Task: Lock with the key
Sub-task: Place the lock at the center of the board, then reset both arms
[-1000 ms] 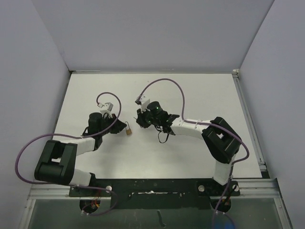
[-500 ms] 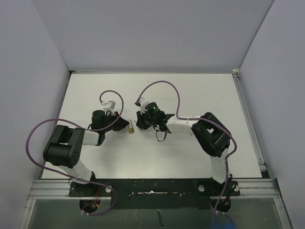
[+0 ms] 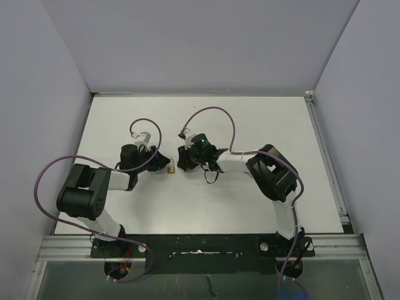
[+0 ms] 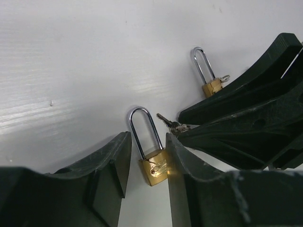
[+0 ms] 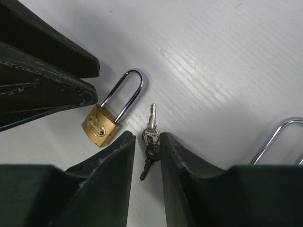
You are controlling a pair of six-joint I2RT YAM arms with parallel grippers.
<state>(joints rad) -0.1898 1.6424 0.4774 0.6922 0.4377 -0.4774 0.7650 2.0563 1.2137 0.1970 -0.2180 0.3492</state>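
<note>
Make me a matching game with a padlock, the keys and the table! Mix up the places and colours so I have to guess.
Things:
1. brass padlock
2. keys
3. table

Clues:
A. white
B. between the fingers of the right gripper
C. between the fingers of the left gripper

Pairs: 1-C, 2-B, 3-A

no legible text, label or number in any view, faint stamped mark on the brass padlock [image 4: 154,170] too blurred to read, key [image 5: 151,118] likewise unreadable
</note>
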